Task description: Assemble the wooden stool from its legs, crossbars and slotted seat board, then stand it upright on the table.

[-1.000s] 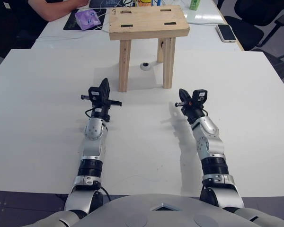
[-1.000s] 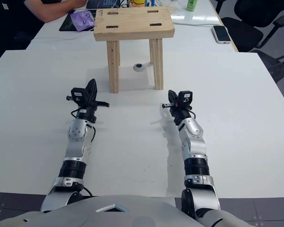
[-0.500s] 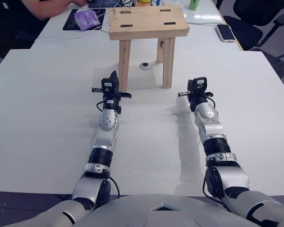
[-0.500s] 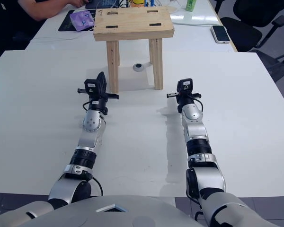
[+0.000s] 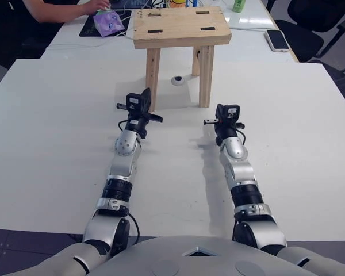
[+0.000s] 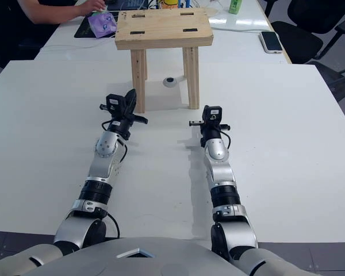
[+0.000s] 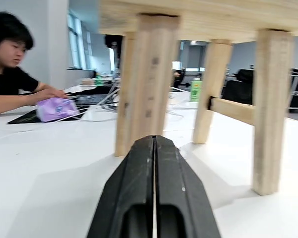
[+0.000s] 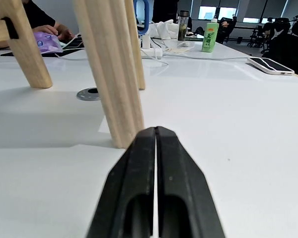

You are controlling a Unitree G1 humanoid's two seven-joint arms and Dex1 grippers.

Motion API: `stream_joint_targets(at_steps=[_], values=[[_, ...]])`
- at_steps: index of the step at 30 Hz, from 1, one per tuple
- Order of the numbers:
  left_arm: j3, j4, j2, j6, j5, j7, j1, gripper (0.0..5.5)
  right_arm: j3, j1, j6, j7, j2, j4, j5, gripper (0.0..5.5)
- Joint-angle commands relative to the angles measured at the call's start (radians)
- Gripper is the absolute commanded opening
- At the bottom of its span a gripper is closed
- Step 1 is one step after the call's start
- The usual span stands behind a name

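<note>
**Both tools closed and empty in front of the standing stool**

Nearest the robot, the two arms stretch forward over the smooth white desk. The left tool is matte black, and the left wrist view shows its two tapered fingers pressed together along a thin seam with nothing between them. It hovers just in front of the front left leg, close to it but not touching. The right tool is the same black wedge shape, also pressed flat together and empty. It sits a little short of the front right leg and slightly to that leg's right.

Beyond the tools the stool stands upright on the desk, fully assembled. It is pale, unfinished wood with visible grain. Its legs are square in section, and the thick rectangular seat board has four dark slots in it. A crossbar joins two of the legs under the seat. A small round grommet lies in the desk surface between the legs.

Farther back are a purple pouch, a phone and a green bottle.

Over the last second both tools have moved forward towards the stool. In the last half second the left tool has edged closer to its leg. The right tool has shifted towards the robot's left and drawn back a little.
</note>
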State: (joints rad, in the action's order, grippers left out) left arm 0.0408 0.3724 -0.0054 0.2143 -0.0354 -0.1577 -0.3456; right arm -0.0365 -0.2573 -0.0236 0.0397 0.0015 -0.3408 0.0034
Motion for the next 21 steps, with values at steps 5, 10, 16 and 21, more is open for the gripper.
stream_joint_targets(at_steps=[5,10,16,21], values=[[0.032,-0.01,-0.027,-0.017,0.017,0.012,0.03,0.01,-0.02,0.036,0.03,0.004,-0.019,0.034,-0.003,0.0],[0.0,0.046,-0.024,0.018,-0.006,0.006,0.011,0.01,0.003,0.013,0.024,-0.019,-0.017,0.007,-0.004,0.0],[-0.027,0.146,-0.014,0.089,0.003,0.026,-0.065,0.01,0.002,-0.053,-0.034,-0.024,-0.034,-0.069,-0.018,0.0],[-0.044,0.227,-0.001,0.131,0.0,0.021,-0.117,0.01,-0.009,-0.094,-0.044,-0.074,-0.033,-0.128,0.015,0.0]])
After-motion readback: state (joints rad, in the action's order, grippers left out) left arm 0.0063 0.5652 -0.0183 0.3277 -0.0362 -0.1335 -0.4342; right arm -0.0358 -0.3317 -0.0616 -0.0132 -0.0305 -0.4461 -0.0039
